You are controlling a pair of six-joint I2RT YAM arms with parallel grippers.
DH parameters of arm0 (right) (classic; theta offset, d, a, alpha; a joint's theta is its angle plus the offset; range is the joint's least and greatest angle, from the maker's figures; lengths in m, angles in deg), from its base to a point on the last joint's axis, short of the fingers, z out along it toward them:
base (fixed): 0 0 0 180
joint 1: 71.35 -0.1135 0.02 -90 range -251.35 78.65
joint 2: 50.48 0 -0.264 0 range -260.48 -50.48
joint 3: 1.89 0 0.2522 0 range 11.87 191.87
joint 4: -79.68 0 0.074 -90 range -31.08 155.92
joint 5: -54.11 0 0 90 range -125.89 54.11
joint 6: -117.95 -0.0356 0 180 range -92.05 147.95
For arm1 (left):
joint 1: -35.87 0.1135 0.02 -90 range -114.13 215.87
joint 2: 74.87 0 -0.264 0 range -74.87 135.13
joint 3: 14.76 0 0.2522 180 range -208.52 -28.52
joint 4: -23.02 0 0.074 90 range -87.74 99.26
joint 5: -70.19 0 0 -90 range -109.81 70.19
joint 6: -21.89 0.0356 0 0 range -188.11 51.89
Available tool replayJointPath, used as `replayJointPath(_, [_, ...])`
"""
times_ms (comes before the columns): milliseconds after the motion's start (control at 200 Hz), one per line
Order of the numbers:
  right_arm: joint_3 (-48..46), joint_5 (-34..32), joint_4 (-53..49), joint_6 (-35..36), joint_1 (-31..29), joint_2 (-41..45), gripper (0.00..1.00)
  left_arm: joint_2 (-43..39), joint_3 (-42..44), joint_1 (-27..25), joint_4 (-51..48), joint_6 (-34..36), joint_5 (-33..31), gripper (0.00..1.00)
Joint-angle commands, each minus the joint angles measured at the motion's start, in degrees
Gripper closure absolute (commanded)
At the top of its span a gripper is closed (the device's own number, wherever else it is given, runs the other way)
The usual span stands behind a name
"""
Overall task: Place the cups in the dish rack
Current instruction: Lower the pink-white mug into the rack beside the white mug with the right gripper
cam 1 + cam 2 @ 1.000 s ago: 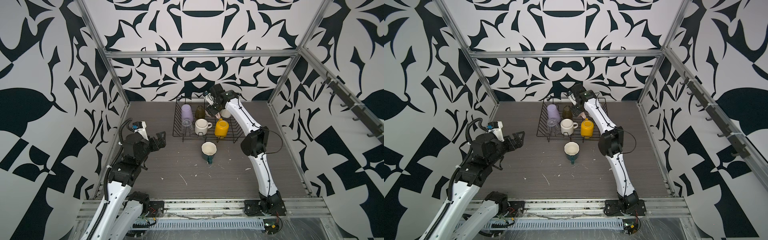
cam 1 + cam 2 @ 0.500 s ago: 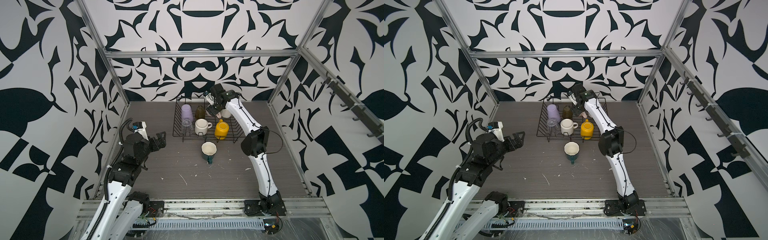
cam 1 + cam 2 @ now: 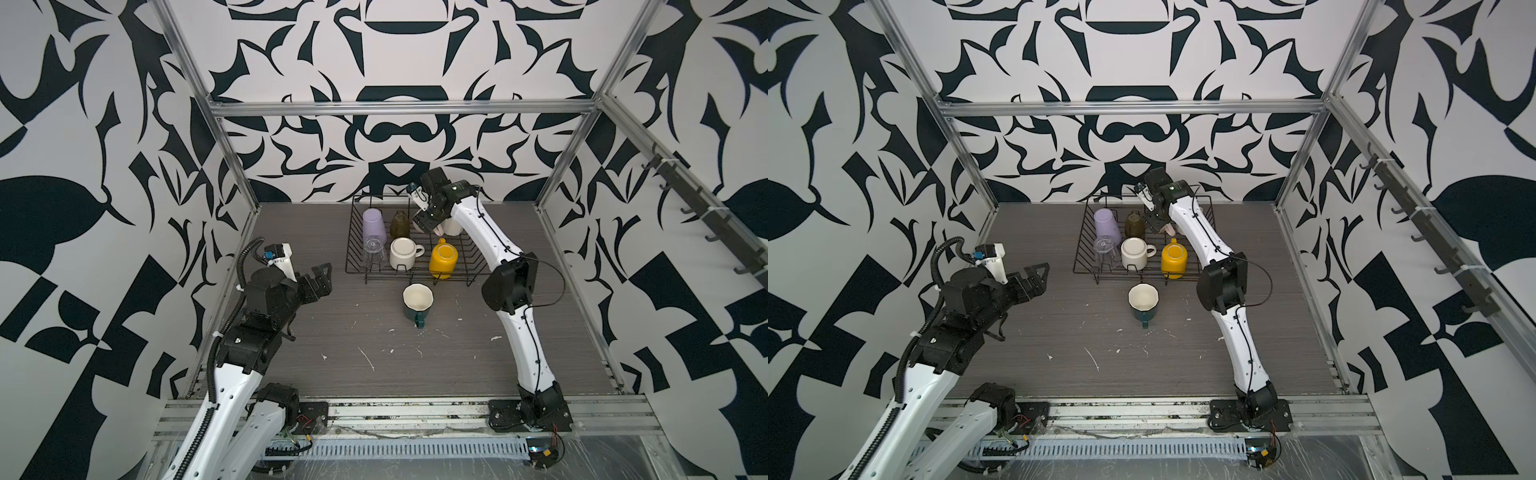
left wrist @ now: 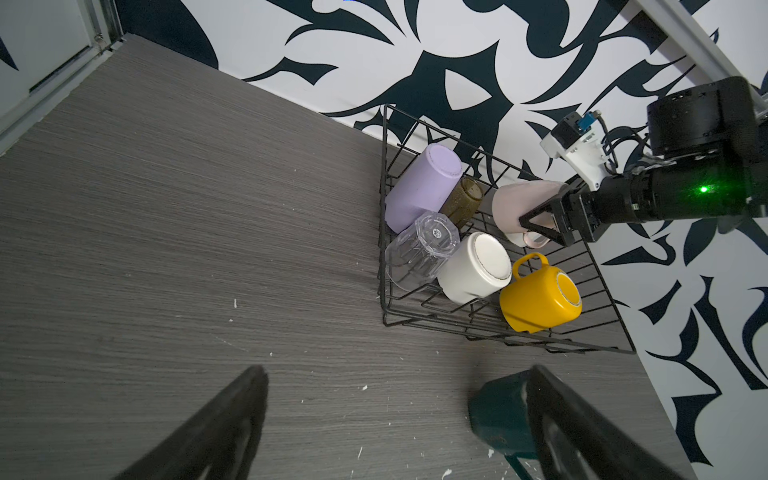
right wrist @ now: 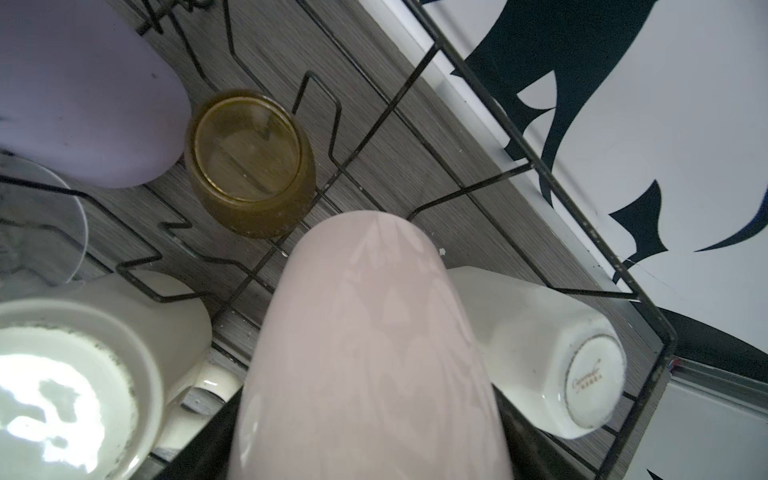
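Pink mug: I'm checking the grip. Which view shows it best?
Left wrist view: the pink mug shows nearly whole, side on, with the right gripper clamped on it. The right wrist view shows only its wall, close up; in both top views the arm hides nearly all of it.

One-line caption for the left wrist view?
Right pincer grips pink mug in the rack; green mug stands outside on the table.

Probably a robotics lab cell: aluminium frame, black-and-white patterned walls, grey tabletop
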Motion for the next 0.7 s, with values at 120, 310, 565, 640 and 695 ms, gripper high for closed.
replayJointPath(120, [1.57, -0.69, 2.89, 1.03, 0.2, -0.32, 1.0, -0.4, 0.64, 0.22, -0.83, -0.38, 0.35, 0.01])
replayJointPath(310, [1.58, -0.3, 2.7, 1.04, 0.2, -1.64, 1.0, -0.05, 0.78, 0.28, -0.57, -0.54, 0.34, 0.01])
replayJointPath(565, [1.54, 0.78, 1.95, 0.59, 0.18, -3.33, 0.84, 0.3, 0.85, 0.28, -0.48, -0.38, 0.33, 0.01])
replayJointPath(640, [1.44, 1.16, 1.56, 0.42, 0.14, -3.67, 0.7, 0.35, 0.91, 0.25, -0.48, -0.21, 0.44, 0.01])
replayJointPath(695, [1.44, 1.18, 1.4, 0.25, 0.15, -3.86, 0.63, 0.43, 1.01, 0.25, -0.48, -0.04, 0.33, 0.01])
